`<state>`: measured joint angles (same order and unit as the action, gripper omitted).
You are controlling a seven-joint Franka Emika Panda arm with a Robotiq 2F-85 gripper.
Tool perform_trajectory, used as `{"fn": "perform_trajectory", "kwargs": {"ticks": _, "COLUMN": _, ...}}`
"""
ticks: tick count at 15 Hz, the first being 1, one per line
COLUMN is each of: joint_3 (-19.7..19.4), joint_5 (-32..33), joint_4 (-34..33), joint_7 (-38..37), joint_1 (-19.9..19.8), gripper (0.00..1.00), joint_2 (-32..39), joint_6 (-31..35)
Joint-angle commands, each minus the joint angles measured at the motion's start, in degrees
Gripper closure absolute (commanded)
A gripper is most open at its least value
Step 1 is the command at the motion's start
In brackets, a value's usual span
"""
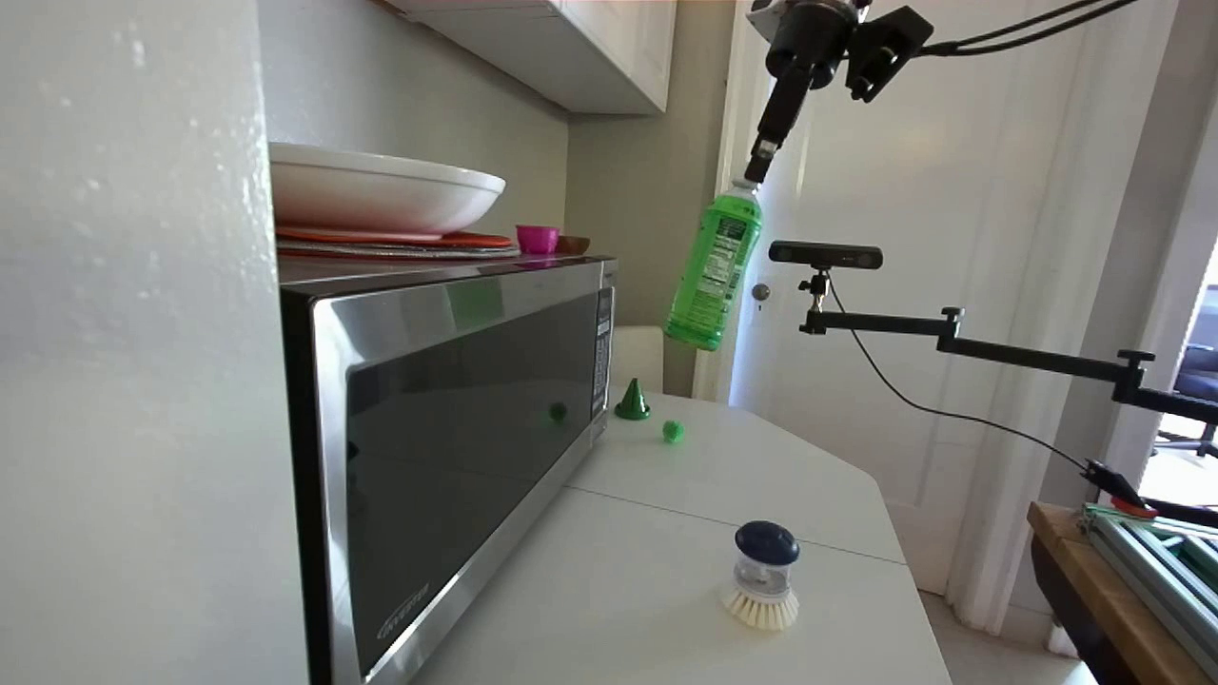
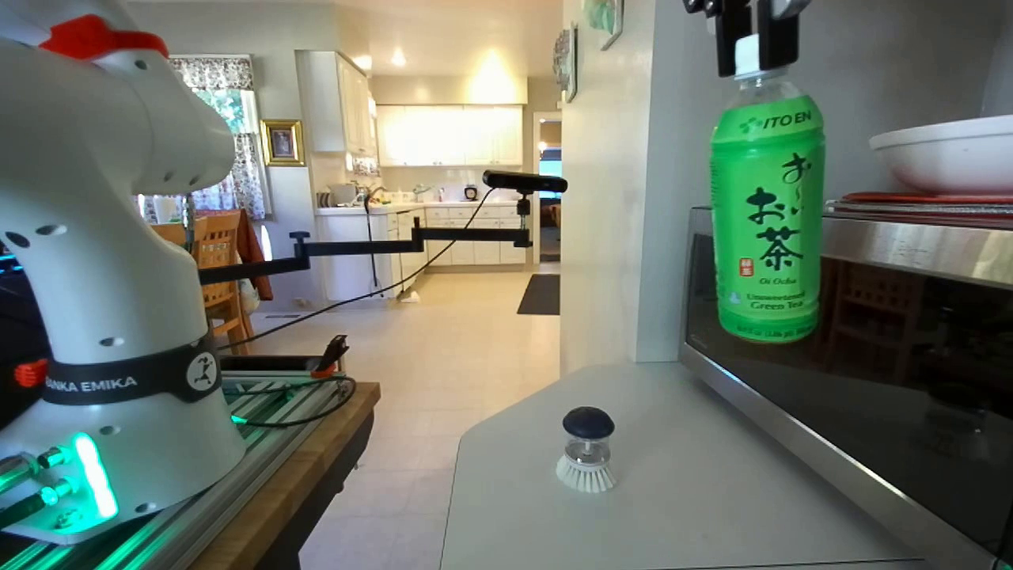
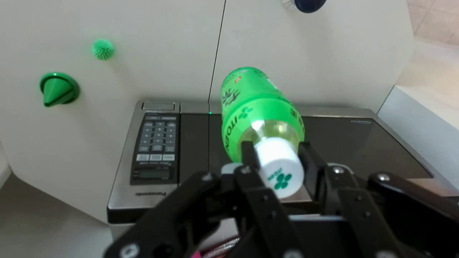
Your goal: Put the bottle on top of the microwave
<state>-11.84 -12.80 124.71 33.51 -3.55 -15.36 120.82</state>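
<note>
The green bottle (image 1: 716, 271) with a white cap hangs in the air, tilted, in front of the microwave (image 1: 466, 447). In an exterior view the bottle (image 2: 768, 222) overlaps the microwave (image 2: 878, 380), with its base lower than the microwave's top edge. My gripper (image 1: 758, 171) is shut on the bottle's cap from above. In the wrist view the gripper's fingers (image 3: 277, 145) stand on either side of the white cap, and the bottle (image 3: 260, 96) points away over the microwave's front (image 3: 193, 143). The microwave's top is mostly hidden in the wrist view.
A white bowl (image 1: 390, 185) on red plates, a pink cup (image 1: 538, 239) and a brown bowl (image 1: 573, 244) stand on the microwave. A cupboard (image 1: 609, 48) hangs above. A brush (image 1: 764, 571), green cone (image 1: 633, 401) and green ball (image 1: 673, 431) are on the white table.
</note>
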Motion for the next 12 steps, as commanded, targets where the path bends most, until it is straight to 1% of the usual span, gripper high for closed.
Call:
{"fn": "perform_trajectory", "kwargs": {"ticks": 1, "joint_3": -1.06, "joint_5": -3.69, "joint_4": -5.25, "joint_7": 3.87, "joint_1": 1.30, "gripper": 0.91, "joint_2": 4.04, "joint_6": 0.89}}
{"fn": "perform_trajectory", "kwargs": {"ticks": 4, "joint_3": -0.39, "joint_5": -4.84, "joint_4": -9.54, "joint_7": 4.53, "joint_1": 1.33, "gripper": 0.91, "joint_2": 6.74, "joint_6": 1.47}}
{"fn": "perform_trajectory", "kwargs": {"ticks": 12, "joint_3": 0.68, "joint_5": -5.71, "joint_4": -23.96, "joint_7": 4.77, "joint_1": 0.21, "gripper": 0.91, "joint_2": 13.18, "joint_6": -1.80}}
